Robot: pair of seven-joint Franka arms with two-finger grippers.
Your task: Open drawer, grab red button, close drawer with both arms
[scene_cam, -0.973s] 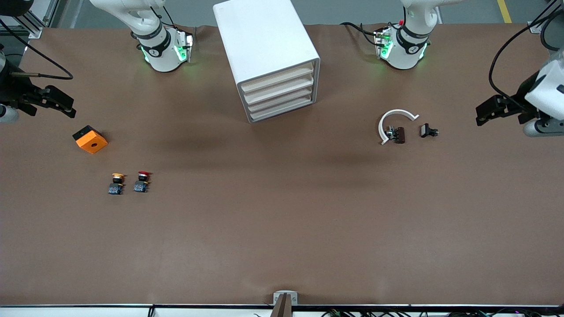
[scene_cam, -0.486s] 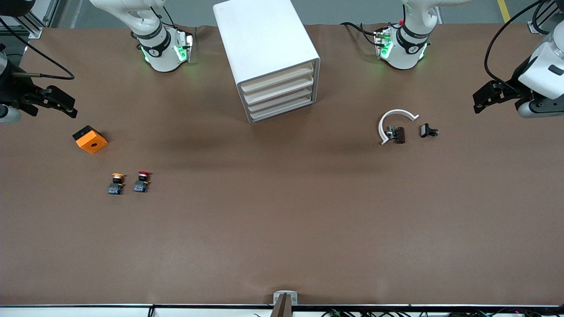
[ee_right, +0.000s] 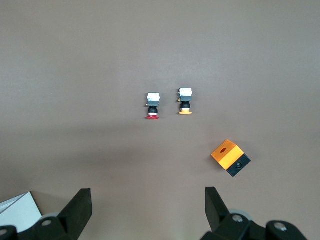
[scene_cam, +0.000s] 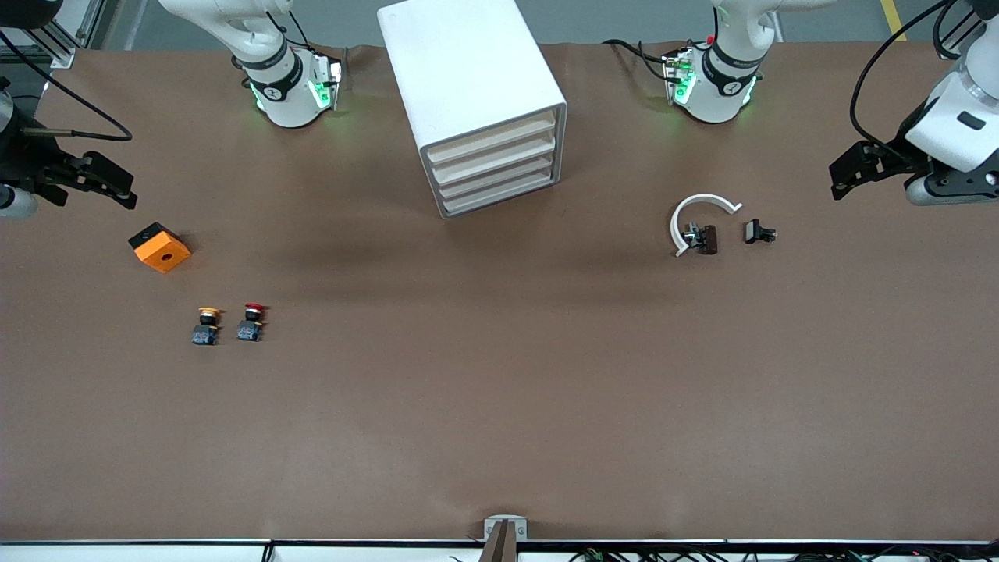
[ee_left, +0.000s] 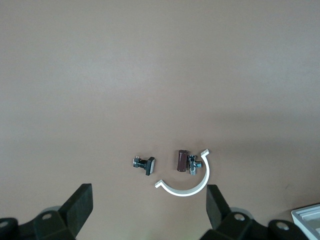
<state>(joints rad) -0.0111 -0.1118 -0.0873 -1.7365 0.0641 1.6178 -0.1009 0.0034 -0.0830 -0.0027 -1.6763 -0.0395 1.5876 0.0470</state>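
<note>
On the bench, nothing among the small things is changed. The button with the red cap is seen nearest to the front camera, toward the right arm's end, just beside the button with the orange-yellow cap and apart from it. It is small, with a red mushroom cap on a black neck and a black-and-blue body, and it seems to lie on its side; the body has flat faces, so a grip across the body is judged easier than one on the round cap.

Farther from the camera the orange cube is found, and toward the left arm's end the white curved piece with a brown part and a small black part beside it.

Farther still stands the white cabinet. Its four drawers are all pushed in; the drawer to be opened is not yet touched.

The change is in the left arm only: over the last second its left tool has been carried higher in the front view, and a little toward the cabinet, at the edge of the bench. Its jaws are spread wide and nothing is held. The right tool has stayed where it was, above the bench near the orange cube, also spread wide and empty; this arm waits. It is judged that the task is only at its start.
</note>
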